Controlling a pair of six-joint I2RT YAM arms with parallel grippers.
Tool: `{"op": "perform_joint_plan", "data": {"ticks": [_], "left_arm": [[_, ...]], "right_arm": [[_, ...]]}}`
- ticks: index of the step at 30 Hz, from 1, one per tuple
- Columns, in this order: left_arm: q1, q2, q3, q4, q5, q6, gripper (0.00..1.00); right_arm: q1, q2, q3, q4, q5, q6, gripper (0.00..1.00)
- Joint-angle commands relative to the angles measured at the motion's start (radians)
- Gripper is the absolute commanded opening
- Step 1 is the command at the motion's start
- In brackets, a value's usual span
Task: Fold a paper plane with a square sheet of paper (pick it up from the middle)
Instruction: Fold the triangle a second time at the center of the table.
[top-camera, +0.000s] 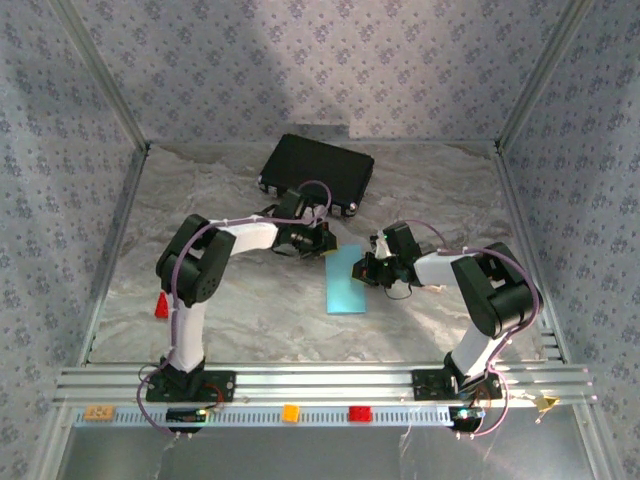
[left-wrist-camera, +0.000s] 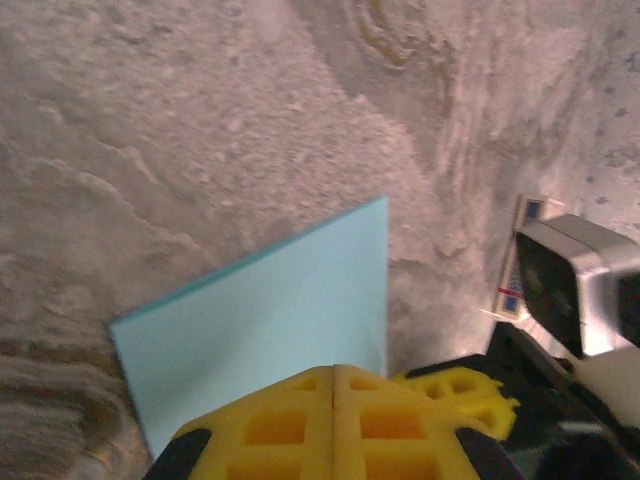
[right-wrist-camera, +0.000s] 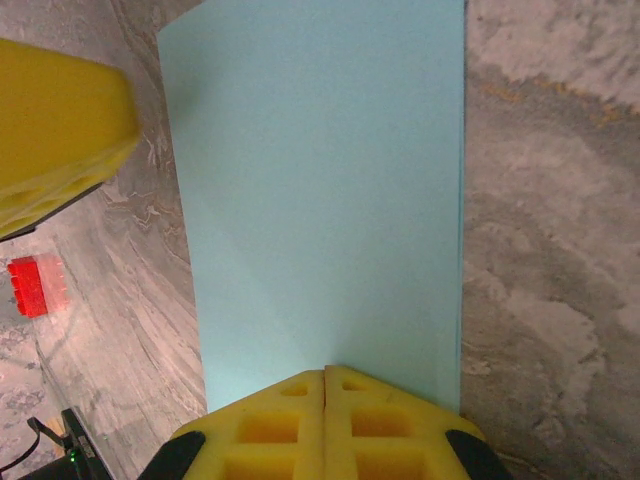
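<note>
**Both grippers closed over the blue sheet, mid-table**

On your left, the patterned wall (top-camera: 50, 150) meets a slanting aluminium post (top-camera: 100, 85). The table (top-camera: 250, 300) below it has a grey, marbled, slightly rumpled-looking surface. A small red block (top-camera: 161, 305) stands alone on it near the left edge. The left arm reaches inward from there, and the left gripper (left-wrist-camera: 333, 375) has its yellow fingers pressed flat together, tips at the upper left corner of the sheet of paper (top-camera: 348, 280). Behind it, a black case (top-camera: 317, 172) lies at an angle near the back wall.

The paper lies flat at the table's centre as a tall, narrow, light blue rectangle. The right gripper (right-wrist-camera: 325, 378) is just as tightly closed, with its tips at the sheet's right edge. You cannot tell whether either pair has paper nipped between its fingers. Further right are bare table, another post and the same wallpaper. Along the near edge runs a ribbed metal rail (top-camera: 320, 380).
</note>
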Motion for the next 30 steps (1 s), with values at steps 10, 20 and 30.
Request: {"op": "perform_joint_plan", "data": {"ticks": [10,20,30], "left_arm": [[0.006,0.071,0.012,-0.057,-0.06,0.052,0.0],[0.007,0.051,0.002,-0.055,-0.022,0.038,0.0],[0.008,0.061,0.014,-0.053,-0.008,0.025,0.0]], "right_arm": [[0.016,-0.227,0.005,-0.258,0.075,0.014,0.29],[0.066,-0.475,-0.147,-0.401,0.101,0.186,0.39],[0.116,-0.439,-0.211,-0.327,0.075,0.247,0.4]]}}
